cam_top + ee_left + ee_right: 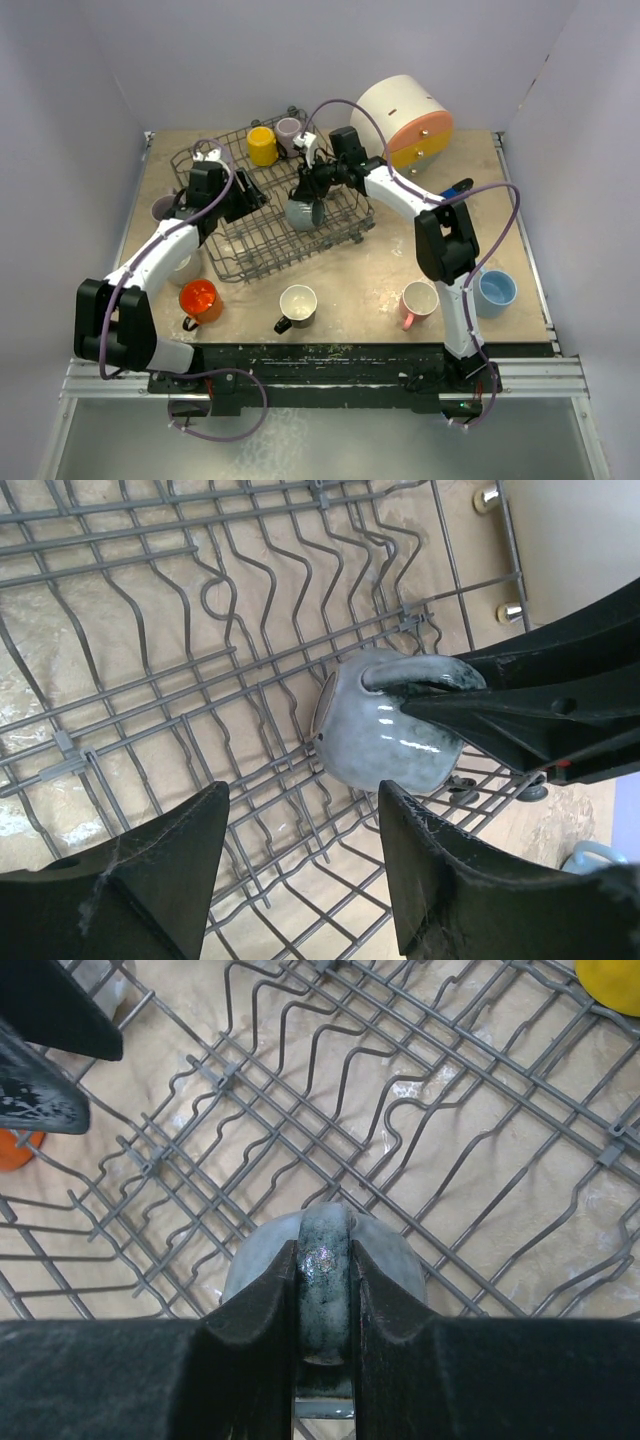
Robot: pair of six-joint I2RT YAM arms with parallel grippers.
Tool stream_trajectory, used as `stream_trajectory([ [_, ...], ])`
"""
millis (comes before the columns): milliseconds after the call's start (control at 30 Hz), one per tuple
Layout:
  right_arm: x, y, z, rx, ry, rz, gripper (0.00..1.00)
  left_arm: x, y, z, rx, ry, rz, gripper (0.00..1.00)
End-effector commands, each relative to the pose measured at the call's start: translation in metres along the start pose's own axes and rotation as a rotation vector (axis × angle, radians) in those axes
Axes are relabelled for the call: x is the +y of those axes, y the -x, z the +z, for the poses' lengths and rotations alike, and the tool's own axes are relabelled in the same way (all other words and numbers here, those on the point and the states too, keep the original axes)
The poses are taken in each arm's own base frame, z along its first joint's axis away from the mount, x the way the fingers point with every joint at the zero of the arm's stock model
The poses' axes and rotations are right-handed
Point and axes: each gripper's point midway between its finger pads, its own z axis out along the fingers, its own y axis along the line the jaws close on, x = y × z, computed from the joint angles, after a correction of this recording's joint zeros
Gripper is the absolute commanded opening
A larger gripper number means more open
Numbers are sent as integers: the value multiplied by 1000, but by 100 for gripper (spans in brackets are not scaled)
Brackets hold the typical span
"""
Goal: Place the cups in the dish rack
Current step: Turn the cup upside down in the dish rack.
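The right end effector (308, 186) is closed narrowly on the handle of a grey mug (304, 213). In the right wrist view its two black fingers (250, 1330) press the dark glazed handle from either side, and the rounded body of the grey mug (400, 1260) shows just beyond them. The mug hangs directly below this end effector, low over the wire floor of the dish rack (260, 252), inside its raised sides. Whether it touches the wires cannot be told.

The left end effector (237, 196) stands to the left of the mug with its jaws well apart and nothing between them. From its wrist view, the grey mug (385, 735) lies ahead and to the right of the left end effector (300, 810).

Beyond the right end effector, a yellow mug (262, 145) and a mauve mug (289, 130) stand at the rack's far side. Nearer the arm bases, on the bench (360, 270), are an orange mug (199, 298), a white mug (297, 302), a pink mug (419, 298) and a light blue mug (495, 290). A white cylinder (395, 110) lies to the far right.
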Motion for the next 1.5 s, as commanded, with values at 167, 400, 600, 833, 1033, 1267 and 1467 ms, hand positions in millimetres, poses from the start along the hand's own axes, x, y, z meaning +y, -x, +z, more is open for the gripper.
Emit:
stream_trajectory([
  [167, 15, 35, -36, 26, 27, -166, 28, -16, 13, 15, -3, -73, 34, 65],
  [400, 13, 25, -40, 79, 19, -154, 28, -16, 5, 25, 31, -97, 53, 67],
  [600, 11, 19, -38, 111, 30, -146, 9, -13, 1, 37, 62, -118, 80, 69],
  [833, 12, 9, -47, 134, 37, -140, 0, -24, 14, 35, 75, -226, -4, 74],
  [1033, 12, -3, -64, 115, 43, -146, 0, -52, 14, 37, 89, -373, -236, 81],
  [1267, 16, -14, -69, 83, 26, -223, 0, -69, -3, 53, 181, -219, -480, 83],
  [1467, 15, -15, -71, 45, -6, -271, 0, -80, -6, 44, 215, -37, -614, 72],
])
